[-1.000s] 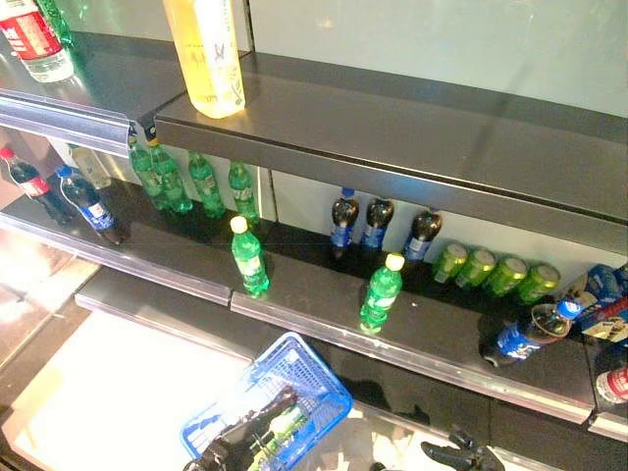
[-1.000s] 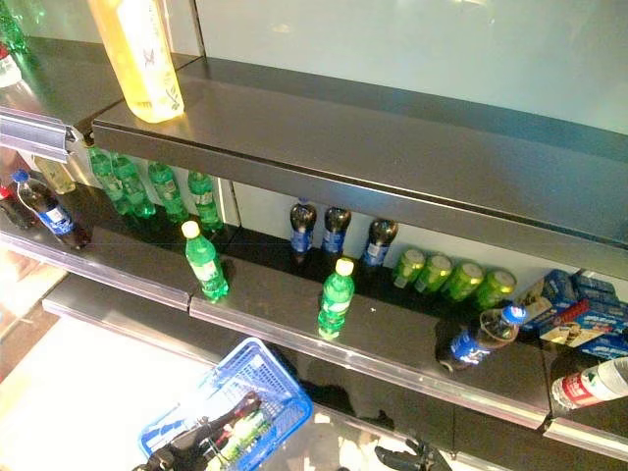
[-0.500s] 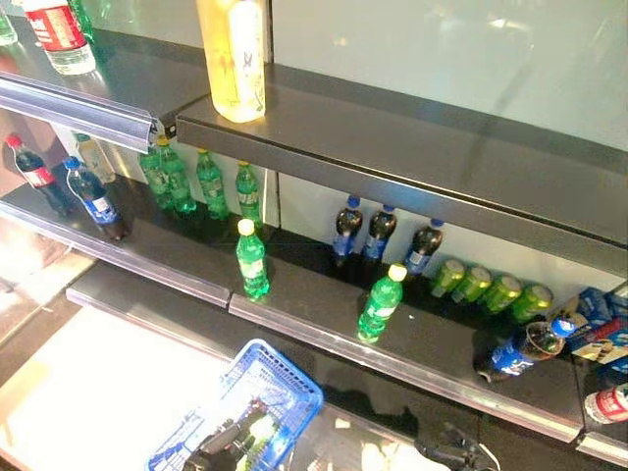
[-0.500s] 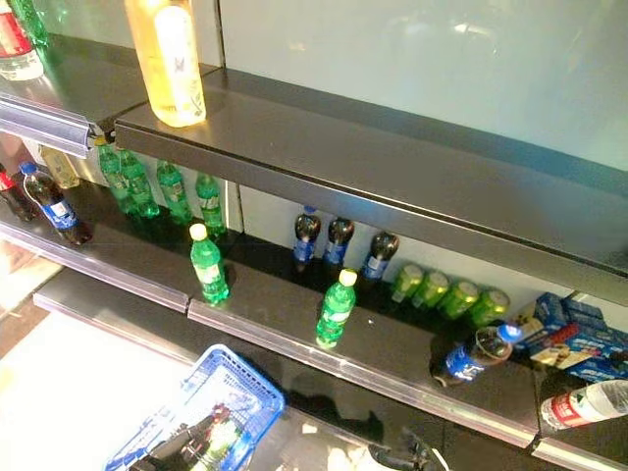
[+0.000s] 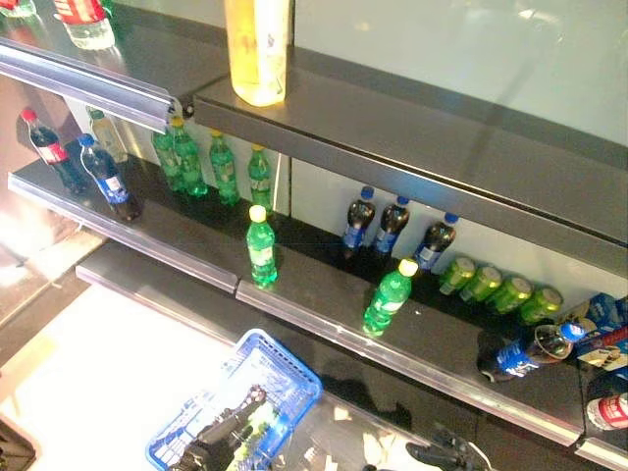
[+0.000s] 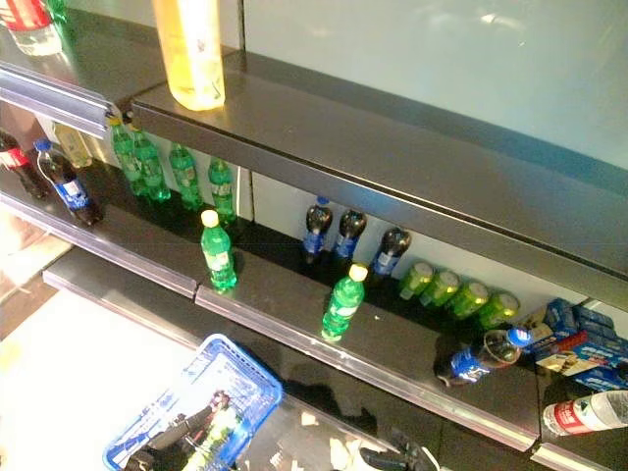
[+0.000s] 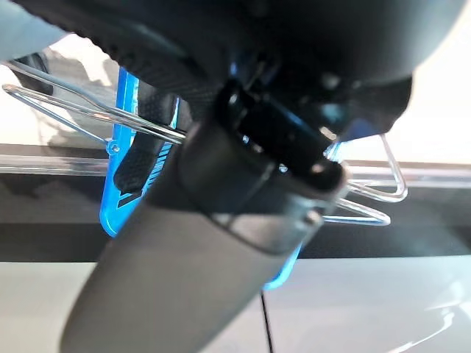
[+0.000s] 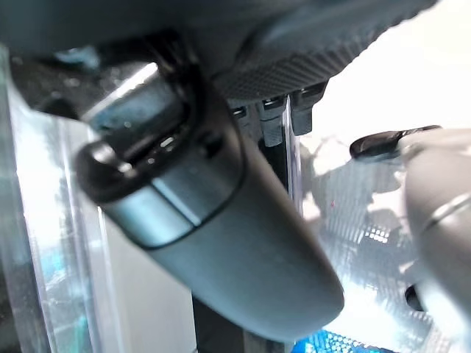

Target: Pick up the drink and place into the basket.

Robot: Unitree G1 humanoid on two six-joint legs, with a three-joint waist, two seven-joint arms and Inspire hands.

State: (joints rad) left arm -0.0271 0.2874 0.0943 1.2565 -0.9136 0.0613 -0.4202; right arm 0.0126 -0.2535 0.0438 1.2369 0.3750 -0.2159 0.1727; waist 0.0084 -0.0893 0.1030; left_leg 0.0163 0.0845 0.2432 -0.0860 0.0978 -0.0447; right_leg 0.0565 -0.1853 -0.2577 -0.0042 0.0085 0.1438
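Note:
My left hand (image 5: 221,439) is shut on the thin wire handles (image 7: 70,109) of the blue basket (image 5: 291,371), which hangs low at the front left, below the shelves. Something green lies inside the basket under the hand. Two green bottles with yellow caps (image 5: 261,247) (image 5: 389,297) stand at the front of the middle shelf (image 5: 324,309). Dark cola bottles (image 5: 392,225) stand behind them. My right hand (image 5: 440,454) hangs low at the bottom right, open and empty, apart from every drink; it also shows in the right wrist view (image 8: 221,220).
Green cans (image 5: 496,290) stand at the back right, and a cola bottle (image 5: 522,350) stands upright beside them. More green bottles (image 5: 211,167) and cola bottles (image 5: 106,179) fill the left. A tall yellow bottle (image 5: 258,49) stands on the upper shelf.
The camera has moved, so the shelves sit a little further right and lower. The blue basket hangs slightly further left relative to the shelf. My right hand stays low.

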